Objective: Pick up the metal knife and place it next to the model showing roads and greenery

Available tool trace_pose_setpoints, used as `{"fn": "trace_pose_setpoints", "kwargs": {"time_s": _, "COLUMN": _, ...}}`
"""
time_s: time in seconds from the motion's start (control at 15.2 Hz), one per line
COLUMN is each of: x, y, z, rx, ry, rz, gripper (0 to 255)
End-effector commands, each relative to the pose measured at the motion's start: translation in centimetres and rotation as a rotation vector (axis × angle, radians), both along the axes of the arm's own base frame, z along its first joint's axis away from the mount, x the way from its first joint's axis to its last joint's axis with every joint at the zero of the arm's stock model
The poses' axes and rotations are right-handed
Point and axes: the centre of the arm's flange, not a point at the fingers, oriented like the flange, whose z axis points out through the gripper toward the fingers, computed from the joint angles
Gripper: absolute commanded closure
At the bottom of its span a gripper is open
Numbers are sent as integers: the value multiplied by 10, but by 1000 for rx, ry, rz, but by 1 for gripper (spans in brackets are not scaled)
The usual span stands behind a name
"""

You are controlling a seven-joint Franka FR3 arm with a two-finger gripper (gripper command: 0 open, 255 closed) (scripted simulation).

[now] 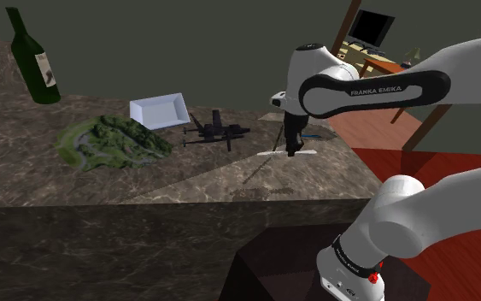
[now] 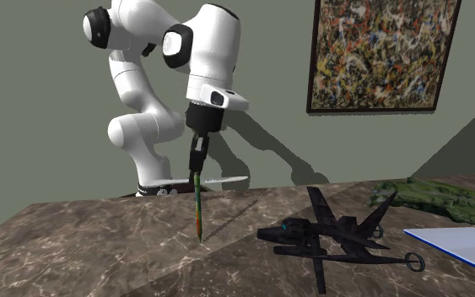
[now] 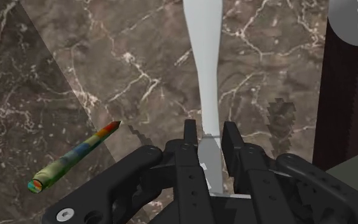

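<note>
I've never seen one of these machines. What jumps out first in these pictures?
First, the big white arm bending over a dark marble table, its black gripper closed on a pale knife. Next comes the black model jet mid-table. Toward the shoulder view's left of it lie a green terrain model and, standing behind that, a dark green bottle.

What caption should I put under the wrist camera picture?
The black two-finger gripper clasps a long pale grey knife over a brown marbled tabletop, a rainbow-coloured pencil standing on its tip nearby.

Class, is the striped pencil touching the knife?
Apart: the wrist view shows bare marble tabletop between the pencil and the knife.
</note>
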Motion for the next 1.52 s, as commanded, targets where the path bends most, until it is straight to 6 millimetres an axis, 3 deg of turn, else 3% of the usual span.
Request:
{"fn": "trace_pose_setpoints", "kwargs": {"time_s": 0.0, "x": 0, "y": -1, "z": 11, "rx": 0, "ry": 1, "rz": 0, "gripper": 255}}
{"fn": "trace_pose_setpoints", "kwargs": {"time_s": 0.46, "x": 0, "y": -1, "z": 47, "rx": 0, "ry": 1, "rz": 0, "gripper": 255}}
{"fn": "trace_pose_setpoints", "kwargs": {"time_s": 1.45, "x": 38, "y": 194, "z": 48, "rx": 0, "ry": 1, "rz": 0, "gripper": 255}}
